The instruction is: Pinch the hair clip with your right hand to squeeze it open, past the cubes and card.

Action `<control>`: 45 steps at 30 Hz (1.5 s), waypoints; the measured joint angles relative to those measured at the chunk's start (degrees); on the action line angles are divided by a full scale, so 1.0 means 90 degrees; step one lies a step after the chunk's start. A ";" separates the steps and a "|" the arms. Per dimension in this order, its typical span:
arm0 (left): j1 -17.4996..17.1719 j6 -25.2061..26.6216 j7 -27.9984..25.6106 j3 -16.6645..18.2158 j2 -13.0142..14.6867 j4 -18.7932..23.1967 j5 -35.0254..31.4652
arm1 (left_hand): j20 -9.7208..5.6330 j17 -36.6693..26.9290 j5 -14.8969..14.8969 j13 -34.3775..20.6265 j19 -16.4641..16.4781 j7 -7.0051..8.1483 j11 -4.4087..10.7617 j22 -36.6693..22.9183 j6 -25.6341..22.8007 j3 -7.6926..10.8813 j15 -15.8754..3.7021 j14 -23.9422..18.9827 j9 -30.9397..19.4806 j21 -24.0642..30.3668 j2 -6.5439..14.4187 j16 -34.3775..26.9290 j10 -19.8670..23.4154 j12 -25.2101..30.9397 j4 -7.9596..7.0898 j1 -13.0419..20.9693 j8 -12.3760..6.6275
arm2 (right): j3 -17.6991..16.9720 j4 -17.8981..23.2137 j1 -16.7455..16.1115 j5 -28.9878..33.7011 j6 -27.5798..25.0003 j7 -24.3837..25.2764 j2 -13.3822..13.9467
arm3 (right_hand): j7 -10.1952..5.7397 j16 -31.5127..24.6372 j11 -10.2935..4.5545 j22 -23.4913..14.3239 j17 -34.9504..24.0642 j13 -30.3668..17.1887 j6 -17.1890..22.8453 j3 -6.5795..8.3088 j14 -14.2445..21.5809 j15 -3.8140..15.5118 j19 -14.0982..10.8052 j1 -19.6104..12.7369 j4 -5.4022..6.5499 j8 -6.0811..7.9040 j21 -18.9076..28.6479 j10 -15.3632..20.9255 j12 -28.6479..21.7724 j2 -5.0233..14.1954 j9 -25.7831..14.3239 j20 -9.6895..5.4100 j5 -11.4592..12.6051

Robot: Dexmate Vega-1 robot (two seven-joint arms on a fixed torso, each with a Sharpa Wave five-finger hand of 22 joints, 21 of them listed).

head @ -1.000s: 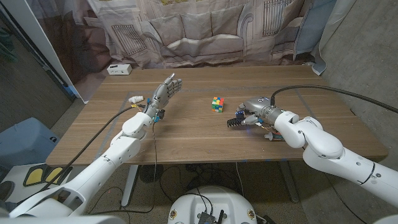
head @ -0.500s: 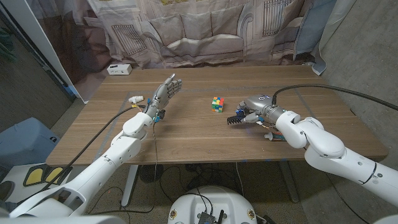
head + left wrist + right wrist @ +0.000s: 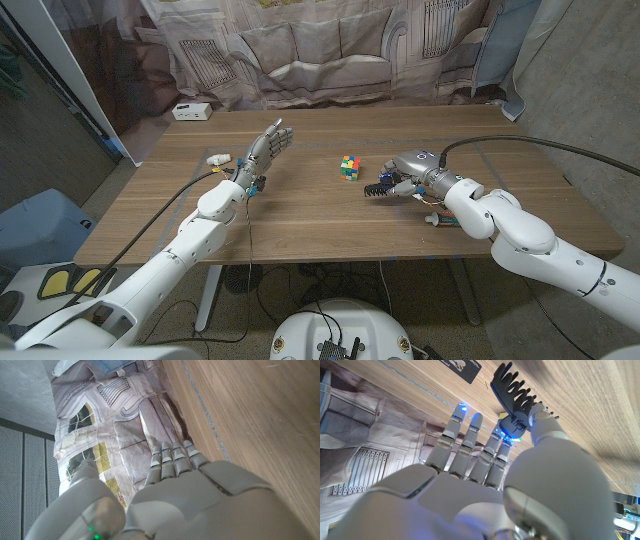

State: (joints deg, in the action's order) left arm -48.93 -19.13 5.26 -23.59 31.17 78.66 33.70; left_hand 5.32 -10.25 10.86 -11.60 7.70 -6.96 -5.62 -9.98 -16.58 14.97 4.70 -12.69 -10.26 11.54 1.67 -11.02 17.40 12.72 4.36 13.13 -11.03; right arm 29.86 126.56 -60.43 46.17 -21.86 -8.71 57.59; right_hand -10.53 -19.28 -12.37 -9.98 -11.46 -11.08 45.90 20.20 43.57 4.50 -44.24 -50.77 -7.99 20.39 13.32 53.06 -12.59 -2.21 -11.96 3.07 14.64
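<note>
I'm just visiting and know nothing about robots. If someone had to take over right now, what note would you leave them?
Right hand: pinches the black toothed plastic hair clip between thumb and fingers, just above the wooden table.
Left hand: open, raised, holds nothing.
Multicoloured puzzle cube: on the table, left of the clip. Dark card: on the table beyond the fingers.
Done: clip is gripped.
Left: whether its teeth are squeezed apart cannot be told; check, then finish the squeeze.
</note>
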 measured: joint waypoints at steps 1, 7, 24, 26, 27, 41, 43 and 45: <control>0.0000 0.0001 0.0000 0.0000 0.0000 0.0000 0.0000 | 0.0000 0.0000 0.0000 0.0000 0.0000 0.0000 0.0000 0.0000 0.0000 0.0000 0.0000 0.0000 0.0000 0.0000 0.0000 0.0000 0.0000 0.0000 0.0000 0.0000 0.0000 | -0.0003 -0.0005 -0.0001 0.0000 0.0000 0.0000 -0.0002 | 0.0000 -0.0011 0.0011 0.0000 -0.0022 -0.0016 0.0000 -0.0022 0.0056 0.0012 -0.0018 0.0000 0.0013 0.0060 0.0000 0.0081 -0.0027 -0.0001 -0.0042 -0.0018 0.0005; 0.0034 0.0005 0.0000 -0.0011 -0.0005 -0.0013 -0.0003 | 0.0000 0.0000 0.0000 0.0000 0.0000 0.0000 0.0000 0.0000 0.0000 0.0000 0.0000 0.0000 0.0000 0.0000 0.0000 0.0000 0.0000 0.0001 0.0000 0.0000 0.0000 | -0.0024 -0.0046 -0.0004 -0.0076 0.0089 0.0178 -0.0014 | 0.0144 -0.0099 0.0103 -0.0011 -0.0153 -0.0180 0.0144 -0.0120 0.0245 0.0091 -0.0061 -0.0046 0.0017 0.0281 0.0000 0.0354 -0.0227 -0.0067 -0.0184 -0.0061 0.0049; 0.0092 0.0032 0.0027 -0.0036 -0.0046 -0.0128 0.0004 | 0.0000 0.0000 0.0000 0.0001 0.0000 0.0023 0.0000 0.0000 -0.0023 -0.0028 0.0000 0.0000 0.0000 0.0000 0.0000 0.0000 0.0000 0.0003 0.0027 0.0000 0.0000 | -0.0039 -0.0168 0.0005 -0.0190 0.0217 0.0450 -0.0058 | 0.0504 -0.0177 0.0031 -0.0033 -0.0308 -0.0507 0.0504 -0.0246 0.0735 0.0218 -0.0205 -0.0039 -0.0002 0.0837 0.0000 0.0987 -0.0590 -0.0072 -0.0601 -0.0136 0.0190; 0.0094 0.0034 0.0029 -0.0037 -0.0050 -0.0134 0.0006 | 0.0000 0.0000 0.0000 0.0001 0.0000 0.0023 0.0000 0.0000 -0.0024 -0.0028 0.0000 0.0000 0.0000 0.0000 0.0001 0.0000 0.0000 0.0003 0.0026 -0.0001 0.0000 | -0.0045 -0.0186 0.0005 -0.0206 0.0234 0.0493 -0.0062 | 0.0510 -0.0199 0.0065 -0.0033 -0.0340 -0.0554 0.0511 -0.0251 0.0768 0.0251 -0.0205 -0.0041 -0.0007 0.0903 0.0000 0.1022 -0.0630 -0.0071 -0.0674 -0.0136 0.0192; 0.0094 0.0034 0.0029 -0.0037 -0.0052 -0.0137 0.0006 | 0.0000 0.0000 0.0000 0.0001 0.0000 0.0023 0.0000 0.0000 -0.0023 -0.0028 0.0000 0.0000 0.0000 0.0000 0.0001 0.0000 0.0000 0.0003 0.0026 -0.0002 0.0000 | -0.0045 -0.0186 0.0005 -0.0214 0.0244 0.0517 -0.0062 | 0.0510 -0.0199 0.0044 -0.0033 -0.0342 -0.0569 0.0511 -0.0251 0.0781 0.0238 -0.0205 -0.0042 -0.0007 0.0936 -0.0020 0.1044 -0.0637 -0.0072 -0.0683 -0.0136 0.0192; 0.0089 0.0037 0.0030 -0.0038 -0.0068 -0.0173 0.0023 | 0.0000 0.0000 0.0000 0.0002 0.0000 0.0023 0.0000 0.0000 -0.0023 -0.0028 0.0000 0.0000 0.0000 0.0000 0.0025 0.0000 0.0000 0.0003 0.0026 -0.0026 0.0000 | -0.0093 -0.0224 -0.0002 -0.0333 0.0377 0.0672 -0.0055 | 0.0546 -0.0367 0.0122 -0.0032 -0.0548 -0.0814 0.0728 -0.0347 0.1256 0.0371 -0.0203 -0.0169 -0.0052 0.1255 -0.0101 0.1443 -0.0935 -0.0198 -0.0817 -0.0138 0.0241; 0.0086 0.0037 0.0030 -0.0038 -0.0069 -0.0176 0.0023 | 0.0000 0.0000 0.0000 0.0002 0.0000 -0.0002 0.0000 0.0000 -0.0048 -0.0010 0.0000 0.0000 0.0000 0.0000 0.0025 0.0000 0.0000 0.0003 0.0044 -0.0026 0.0000 | -0.0093 -0.0224 -0.0002 -0.0340 0.0389 0.0681 -0.0055 | 0.0546 -0.0420 0.0193 -0.0032 -0.0612 -0.0902 0.0728 -0.0370 0.1323 0.0420 -0.0179 -0.0169 -0.0037 0.1305 -0.0101 0.1514 -0.1049 -0.0198 -0.0817 -0.0161 0.0241; 0.0084 0.0037 0.0030 -0.0038 -0.0071 -0.0181 0.0023 | 0.0000 0.0000 0.0000 0.0002 0.0000 -0.0012 0.0000 0.0000 -0.0058 -0.0008 0.0000 0.0000 0.0000 0.0000 0.0025 0.0000 0.0000 -0.0011 0.0046 -0.0026 0.0000 | -0.0093 -0.0224 -0.0002 -0.0349 0.0401 0.0692 -0.0055 | 0.0567 -0.0478 0.0253 -0.0032 -0.0682 -0.1022 0.0751 -0.0413 0.1463 0.0443 -0.0128 -0.0204 -0.0043 0.1354 -0.0101 0.1575 -0.1174 -0.0232 -0.0818 -0.0158 0.0241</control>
State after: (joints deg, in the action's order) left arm -48.17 -18.80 5.53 -23.93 30.52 77.03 33.91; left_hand 5.32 -10.25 10.86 -11.59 7.69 -7.07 -5.62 -9.98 -17.11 14.90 4.70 -12.69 -10.26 11.54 1.90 -11.02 17.40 12.62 4.77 12.90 -11.03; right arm 29.02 124.54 -60.45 43.03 -18.25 -2.49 57.10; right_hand -5.43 -23.58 -10.09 -10.27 -17.59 -20.28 52.66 16.48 56.73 8.49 -45.39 -52.60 -8.37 32.57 12.41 67.23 -23.16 -4.30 -19.33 1.64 16.80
